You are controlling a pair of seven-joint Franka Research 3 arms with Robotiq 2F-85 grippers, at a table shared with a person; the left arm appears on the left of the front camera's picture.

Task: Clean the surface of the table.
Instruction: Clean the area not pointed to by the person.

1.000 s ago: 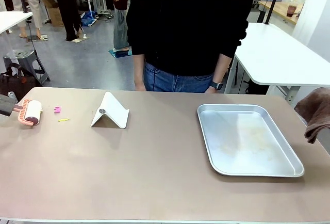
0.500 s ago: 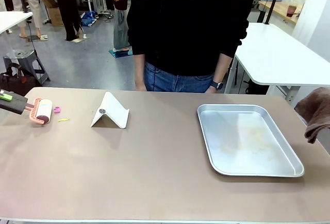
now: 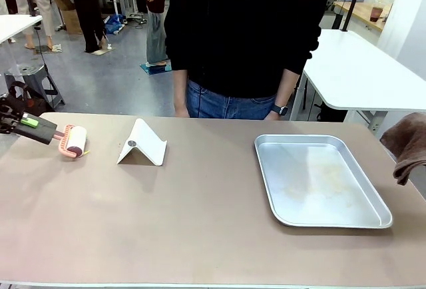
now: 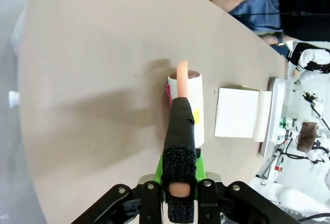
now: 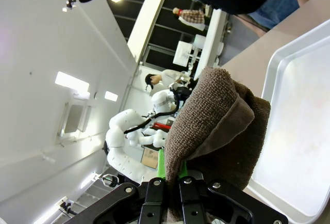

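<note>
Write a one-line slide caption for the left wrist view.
Left gripper clamps the lint roller, roll down on the table, next to the white stand.

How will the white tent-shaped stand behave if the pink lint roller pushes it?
The white tent-shaped stand looks thin and hollow, so probably light; it would likely slide on the smooth brownish table. Its wide footing suggests it won't tip easily.

an open lab hall: white work tables [image 3: 363, 69], grey floor [image 3: 113, 82], people [image 3: 86, 9] standing about.
</note>
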